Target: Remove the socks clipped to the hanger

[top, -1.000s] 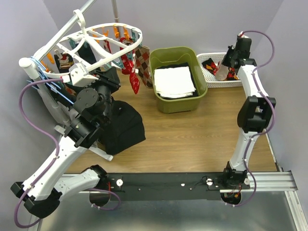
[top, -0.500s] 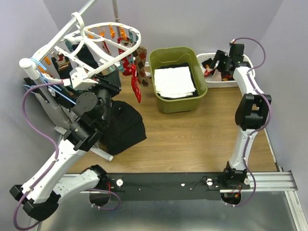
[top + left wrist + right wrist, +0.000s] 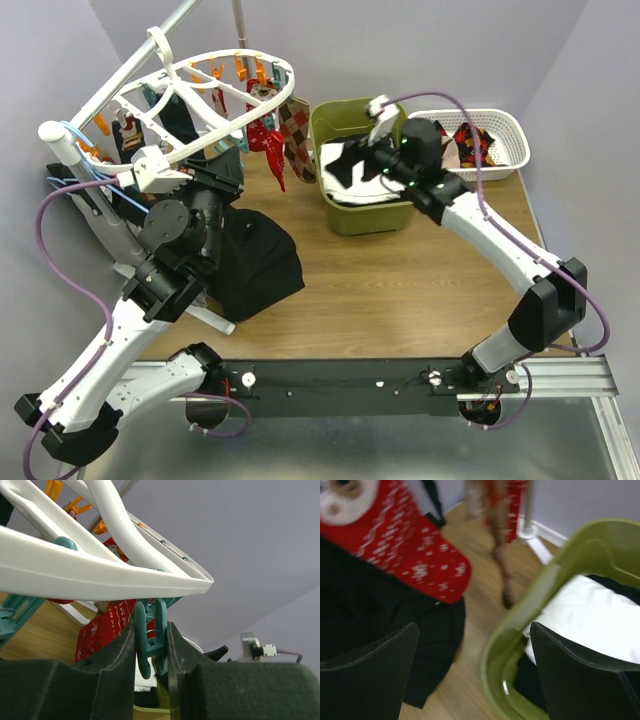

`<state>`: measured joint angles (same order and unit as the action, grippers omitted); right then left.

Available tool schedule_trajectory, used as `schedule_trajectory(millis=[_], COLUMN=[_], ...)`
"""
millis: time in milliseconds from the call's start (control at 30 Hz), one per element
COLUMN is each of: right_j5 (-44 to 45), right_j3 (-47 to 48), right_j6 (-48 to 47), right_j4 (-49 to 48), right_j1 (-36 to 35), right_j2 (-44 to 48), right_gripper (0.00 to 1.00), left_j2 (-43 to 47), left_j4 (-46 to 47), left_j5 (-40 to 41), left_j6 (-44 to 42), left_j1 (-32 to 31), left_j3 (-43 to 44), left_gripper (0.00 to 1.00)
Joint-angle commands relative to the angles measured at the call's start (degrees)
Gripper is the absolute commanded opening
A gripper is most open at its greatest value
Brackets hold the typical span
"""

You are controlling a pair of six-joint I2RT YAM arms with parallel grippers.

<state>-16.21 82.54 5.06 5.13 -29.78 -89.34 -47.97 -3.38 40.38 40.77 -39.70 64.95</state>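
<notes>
Left hand (image 3: 150, 630) is clenching on a teal clip (image 3: 161, 615), one finger on each side of it; the clip is dangling from the rim of the white hanger (image 3: 100, 575) at far left. A red sock (image 3: 272, 150) and an argyle sock (image 3: 296, 125) are hanging from the hanger's right side. Right hand (image 3: 474, 627) is fully released and is holding nothing, hovering over the left rim of the green bin (image 3: 545, 585) that contains a folded white cloth (image 3: 590, 620). More socks (image 3: 470, 140) are lying in the white basket (image 3: 510, 155) at far right. A black garment (image 3: 255, 260) is lying on the tabletop (image 3: 400, 280).
</notes>
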Motion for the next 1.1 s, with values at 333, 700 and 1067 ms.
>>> schedule_trajectory(millis=[333,700,1067], right_j5=[12.33,14.45,15.94], right_j3=[-1.51,-3.44,-8.63], right_j6=[-5.32,-2.51,-1.89], right_j4=[-21.29,-31.31,-27.81], right_j1=[-18.91,-20.05,-20.40], right_j2=[-10.67,-13.23,-5.59], right_gripper=[1.00,0.14,0.01], left_j2=[1.47,1.38,1.47], left_j4=[-0.84,-1.37,-2.16], left_j5=[-0.92,-0.48,0.75], left_j6=[2.20,2.29,2.03], left_j1=[-0.02,-0.11,-0.02], left_j3=[-0.52,-0.26,-0.88], left_gripper=[0.00,0.00,0.00])
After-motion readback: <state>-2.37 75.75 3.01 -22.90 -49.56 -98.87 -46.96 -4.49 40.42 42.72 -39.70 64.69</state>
